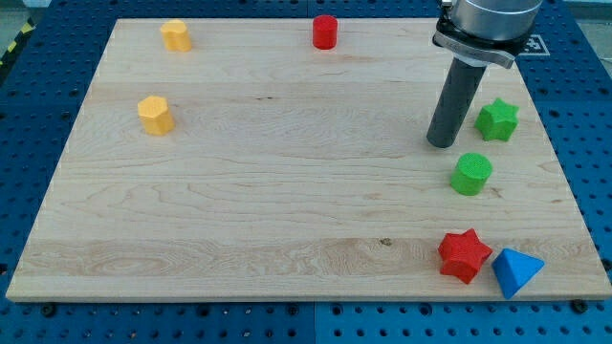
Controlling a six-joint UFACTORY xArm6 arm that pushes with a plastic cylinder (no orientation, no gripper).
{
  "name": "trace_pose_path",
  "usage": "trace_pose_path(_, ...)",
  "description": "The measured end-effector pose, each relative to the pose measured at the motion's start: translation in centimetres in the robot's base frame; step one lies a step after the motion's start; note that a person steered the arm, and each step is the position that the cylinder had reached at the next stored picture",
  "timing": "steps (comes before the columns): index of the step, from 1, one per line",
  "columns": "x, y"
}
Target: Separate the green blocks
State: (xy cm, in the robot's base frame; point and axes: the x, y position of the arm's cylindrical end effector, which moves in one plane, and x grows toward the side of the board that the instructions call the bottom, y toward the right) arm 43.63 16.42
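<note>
Obs., near to far. Green cylinder (471, 175) sits low on the view's right side of the wooden board (287, 191). My tip (441, 143) rests just up and to the view's left of it, near but apart. Green star (497, 119) lies farther up, to the tip's right (gap between the greens is small). No pincer fitted: bare rod, holding nothing. Judgement: tip stands left of both greens; a push could widen their gap. No legible writing or brand.
</note>
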Motion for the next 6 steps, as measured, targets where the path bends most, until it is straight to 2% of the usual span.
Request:
trace_pose_path(1, 0.2, 2.4)
trace_pose_path(3, 4.2, 5.5)
trace_pose_path(4, 4.8, 5.3)
trace_pose_path(6, 6.5, 0.6)
